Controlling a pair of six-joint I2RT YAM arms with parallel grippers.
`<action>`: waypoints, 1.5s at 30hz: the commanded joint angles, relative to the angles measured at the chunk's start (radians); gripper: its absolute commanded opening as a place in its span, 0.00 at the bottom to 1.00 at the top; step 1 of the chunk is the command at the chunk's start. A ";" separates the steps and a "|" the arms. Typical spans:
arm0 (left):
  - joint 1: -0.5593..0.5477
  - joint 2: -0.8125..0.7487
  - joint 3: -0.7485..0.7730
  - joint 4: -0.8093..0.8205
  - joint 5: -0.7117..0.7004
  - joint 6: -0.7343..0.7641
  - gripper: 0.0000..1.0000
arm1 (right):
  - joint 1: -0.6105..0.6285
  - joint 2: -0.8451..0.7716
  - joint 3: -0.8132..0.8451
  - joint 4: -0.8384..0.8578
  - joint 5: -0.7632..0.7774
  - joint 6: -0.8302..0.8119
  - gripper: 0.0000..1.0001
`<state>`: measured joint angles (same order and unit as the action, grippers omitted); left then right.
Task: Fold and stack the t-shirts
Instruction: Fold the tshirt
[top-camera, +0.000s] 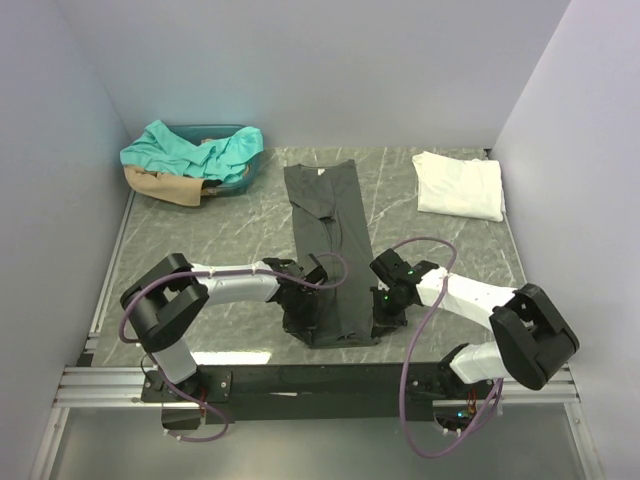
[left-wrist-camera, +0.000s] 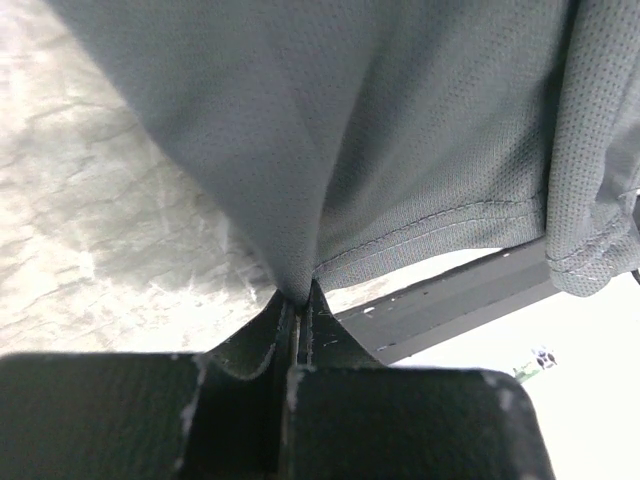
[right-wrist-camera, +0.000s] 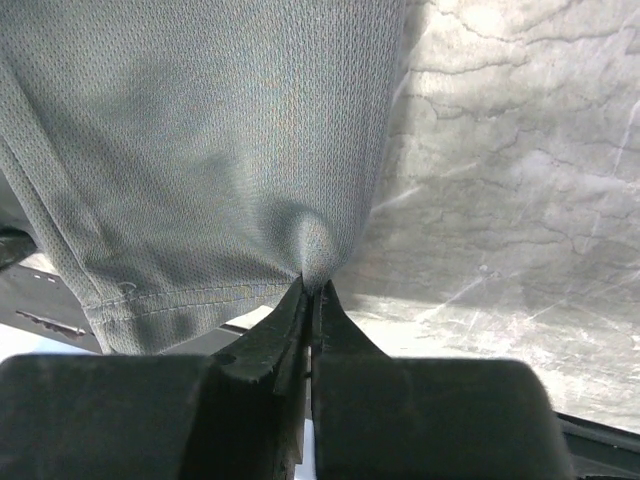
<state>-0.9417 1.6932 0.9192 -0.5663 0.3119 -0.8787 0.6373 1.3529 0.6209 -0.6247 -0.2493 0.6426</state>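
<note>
So, from above the charcoal t-shirt (top-camera: 335, 235) lies as a long strip down the middle of the worktop (top-camera: 220, 230), white t-shirt (top-camera: 460, 186) folded far right, teal t-shirt (top-camera: 185, 148) heaped on a bin (top-camera: 252, 160) far left. Left wrist cam: left fingers (left-wrist-camera: 325, 335) pinched shut on the charcoal cloth by its hem. Right wrist cam, same deal: right fingers (right-wrist-camera: 275, 325) clamped on a pucker near the hem.

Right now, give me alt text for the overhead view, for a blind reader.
The left gripper and right gripper pinch the near corners of a dark grey t-shirt folded into a long strip on the table. A folded white t-shirt lies far right; a bin far left holds a teal shirt and a tan shirt.
</note>
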 joint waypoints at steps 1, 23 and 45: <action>-0.003 -0.038 0.004 -0.067 -0.088 0.003 0.00 | 0.007 -0.037 -0.003 -0.066 0.027 0.003 0.00; 0.078 -0.267 0.070 -0.118 -0.254 -0.100 0.00 | -0.030 -0.083 0.281 -0.208 0.163 0.039 0.00; 0.302 -0.098 0.164 0.068 -0.272 0.046 0.00 | -0.165 0.258 0.602 -0.095 0.228 -0.089 0.00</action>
<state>-0.6708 1.5616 1.0332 -0.5240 0.0566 -0.9020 0.5030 1.5787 1.1584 -0.7406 -0.0734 0.5983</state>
